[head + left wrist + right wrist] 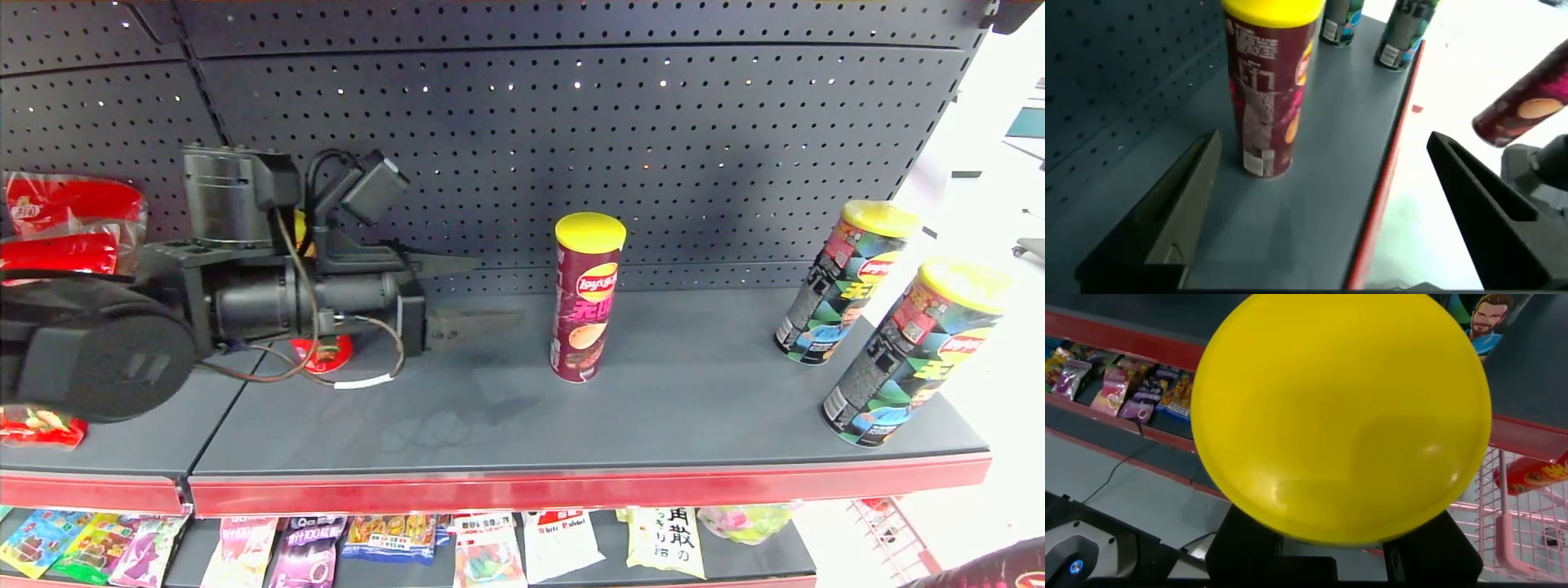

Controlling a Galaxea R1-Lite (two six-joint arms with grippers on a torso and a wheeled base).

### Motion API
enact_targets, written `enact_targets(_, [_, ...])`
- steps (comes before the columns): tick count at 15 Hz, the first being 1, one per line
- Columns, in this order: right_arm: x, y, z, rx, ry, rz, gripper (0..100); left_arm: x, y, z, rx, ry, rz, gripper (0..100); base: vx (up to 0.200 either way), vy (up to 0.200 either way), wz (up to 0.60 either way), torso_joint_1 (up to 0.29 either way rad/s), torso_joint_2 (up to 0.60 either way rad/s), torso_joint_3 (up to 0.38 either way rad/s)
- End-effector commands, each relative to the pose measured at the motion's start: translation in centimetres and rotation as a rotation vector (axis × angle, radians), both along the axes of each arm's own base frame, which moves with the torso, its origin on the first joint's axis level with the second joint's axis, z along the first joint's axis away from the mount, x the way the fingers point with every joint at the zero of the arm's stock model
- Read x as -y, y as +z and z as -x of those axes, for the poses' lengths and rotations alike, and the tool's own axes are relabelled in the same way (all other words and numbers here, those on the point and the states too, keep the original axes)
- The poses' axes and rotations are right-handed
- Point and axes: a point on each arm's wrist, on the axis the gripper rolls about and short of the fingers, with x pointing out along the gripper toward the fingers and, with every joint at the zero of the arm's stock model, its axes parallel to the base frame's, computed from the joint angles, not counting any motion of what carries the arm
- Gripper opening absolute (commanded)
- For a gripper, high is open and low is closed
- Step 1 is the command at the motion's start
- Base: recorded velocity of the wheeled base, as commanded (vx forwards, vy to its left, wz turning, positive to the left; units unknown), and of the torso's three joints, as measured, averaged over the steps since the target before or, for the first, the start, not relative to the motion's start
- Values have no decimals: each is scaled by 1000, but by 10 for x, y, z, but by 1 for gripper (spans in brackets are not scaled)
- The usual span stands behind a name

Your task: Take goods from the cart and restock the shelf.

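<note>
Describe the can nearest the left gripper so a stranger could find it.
On the grey shelf backed by pegboard, look near the middle, just past the open left gripper. An upright can stands alone there. Its wrap is maroon under a yellow lid; the two cans at the right end have dark multicoloured wraps.

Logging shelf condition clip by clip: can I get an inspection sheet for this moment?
Surface: dark shelf with a red front edge.
Job's things: maroon can upright mid-shelf; two patterned cans at the right end; yellow-lidded can in the right claw.
Clutter: red packets at the left end.
Claws: left claw open, beside the maroon can, not touching; right claw shut on its can.
Cables: cable loops hanging from the left arm, clear of the shelf.
Surroundings: snack packets on the lower shelf; cart nearby.
</note>
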Motion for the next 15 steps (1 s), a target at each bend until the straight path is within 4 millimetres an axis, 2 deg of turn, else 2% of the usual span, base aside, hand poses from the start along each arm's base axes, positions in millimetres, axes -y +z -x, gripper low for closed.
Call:
enact_targets(1, [0,-1,-1,-7,-2,0,0,18,-25,-32,-44,-6,-23,100,0,0,0,0,0,0])
enact_targets(8, [0,-2,-2,-16,-10,3,0,38,-30,-72,-8,-19,-4,100,0,0,0,0,0,0])
enact_targets(12, [0,-2,-1,-15,-10,2,0,63,-32,-83,16,-59,10,100,0,0,0,0,0,0])
enact_targets(15, [0,-2,-1,-15,-10,2,0,73,-31,-90,28,-72,20,100,0,0,0,0,0,0])
